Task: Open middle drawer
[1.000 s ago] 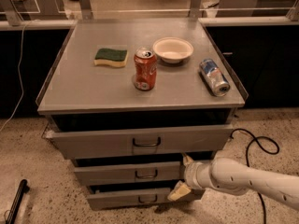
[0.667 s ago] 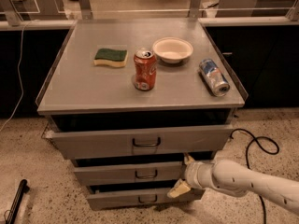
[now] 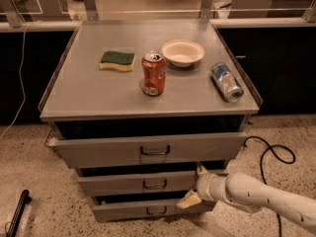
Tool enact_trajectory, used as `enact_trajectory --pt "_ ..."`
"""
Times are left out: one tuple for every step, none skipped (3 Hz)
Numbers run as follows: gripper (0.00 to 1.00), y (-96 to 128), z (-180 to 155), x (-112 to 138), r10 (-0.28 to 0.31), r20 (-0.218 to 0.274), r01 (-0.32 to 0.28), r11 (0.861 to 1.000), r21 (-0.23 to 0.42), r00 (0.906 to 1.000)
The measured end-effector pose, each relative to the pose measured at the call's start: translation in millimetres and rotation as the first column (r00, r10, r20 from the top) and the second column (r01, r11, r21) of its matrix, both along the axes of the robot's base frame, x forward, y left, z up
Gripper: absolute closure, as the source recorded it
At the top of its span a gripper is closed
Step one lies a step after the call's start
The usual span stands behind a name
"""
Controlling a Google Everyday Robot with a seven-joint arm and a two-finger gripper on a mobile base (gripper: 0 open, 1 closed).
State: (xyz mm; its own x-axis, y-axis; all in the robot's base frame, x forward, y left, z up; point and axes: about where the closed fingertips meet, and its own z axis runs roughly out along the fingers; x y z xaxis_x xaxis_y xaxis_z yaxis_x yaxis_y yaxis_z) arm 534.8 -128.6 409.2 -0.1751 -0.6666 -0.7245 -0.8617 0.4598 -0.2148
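Three grey metal drawers stack under the grey metal tabletop [image 3: 98, 95]. It carries an upright red soda can [image 3: 153, 73], a lying blue soda can [image 3: 227, 81], one white round bowl [image 3: 182, 52] and one green-and-yellow sponge [image 3: 117, 60]. The white hand [image 3: 194, 185], fingers spread and holding nothing, is at the right end of the low-fronted, slightly pulled-out middle drawer [image 3: 143, 183].

The white arm [image 3: 266, 196] is being held low and nearly level, entering from the lower right edge of the view and slanting slightly upward toward the left. The gripper [image 3: 195, 185] is being carried at its left end, low in the view and a little right of centre. Its two pale fingers [image 3: 189, 200] are being held spread apart, one above the other, tips pointing left.
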Motion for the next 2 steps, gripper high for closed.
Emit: enact_trajectory --pt "0.18 0.0 0.0 0.0 0.0 0.0 0.0 1.0 0.0 1.0" --pt "0.43 0.1 0.0 0.0 0.0 0.0 0.0 1.0 0.0 1.0"
